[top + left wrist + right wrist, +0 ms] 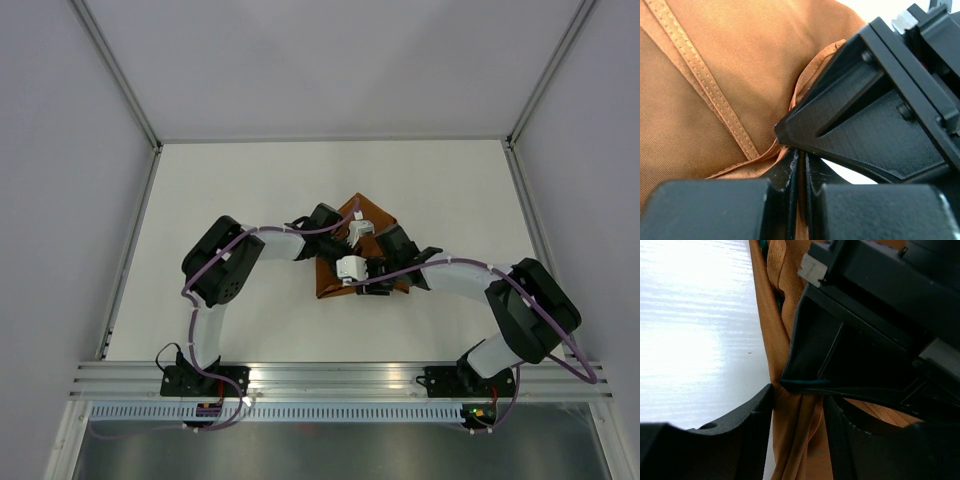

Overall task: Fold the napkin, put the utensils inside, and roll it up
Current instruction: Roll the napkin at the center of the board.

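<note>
On the white desk (220, 190), the left arm (225, 265) bends in from the left and reaches to the middle. Its left hand (800, 160) is drawn narrow, and its fingers (785, 175) are pinched on a hemmed edge of the napkin (333, 278). The rust-orange napkin lies folded into a rough triangle at the centre of the desk, its point toward the far side, and both hands are crowded over it. In the left wrist view its stitched hem runs diagonally across smooth cloth. A dark green sliver (762, 244) shows inside a fold, too small to identify. The right hand (797, 405) meets the left one tip to tip, its fingers (740, 430) set half apart on either side of a bunched fold. I cannot tell whether they clamp it. The right arm (520, 310) bends in from the right.
</note>
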Controlling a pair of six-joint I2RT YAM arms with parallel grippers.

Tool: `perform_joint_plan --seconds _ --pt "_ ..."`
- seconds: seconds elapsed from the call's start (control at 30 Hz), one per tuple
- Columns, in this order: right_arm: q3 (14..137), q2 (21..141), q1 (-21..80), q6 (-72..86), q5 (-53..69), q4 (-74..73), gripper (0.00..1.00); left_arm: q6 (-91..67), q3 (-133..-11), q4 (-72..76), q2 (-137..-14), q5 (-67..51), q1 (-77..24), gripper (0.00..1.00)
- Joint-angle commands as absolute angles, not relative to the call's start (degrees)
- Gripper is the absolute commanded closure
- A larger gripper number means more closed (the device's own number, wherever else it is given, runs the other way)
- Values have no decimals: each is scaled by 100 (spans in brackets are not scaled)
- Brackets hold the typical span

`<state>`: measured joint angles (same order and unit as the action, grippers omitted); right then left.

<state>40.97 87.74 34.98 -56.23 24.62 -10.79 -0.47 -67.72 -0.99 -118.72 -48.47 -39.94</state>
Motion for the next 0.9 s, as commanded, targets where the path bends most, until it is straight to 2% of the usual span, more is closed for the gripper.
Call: perform_joint_plan --seconds 0.0,0.33,0.53,0.67,0.87 --pt "4175 8938 3761 -5502 2234 -1055 51 -53 -6741 -703 -12059 -4421 -3920 98" --pt "3868 8965 3823 -5458 1846 -879 67 -211 -6794 -668 -12006 -4465 -3858 95" --pt "4077 9079 3701 -5370 2038 -1239 87 -474 -6829 -502 -11848 -4456 -3832 81" --pt "4359 9219 3402 -5300 2556 -1590 91 -755 -6768 -274 -11664 -4438 -3823 71" --pt "4798 9483 2997 -5370 3093 -2205 94 -1159 -6548 200 -11233 -4351 -3806 64"
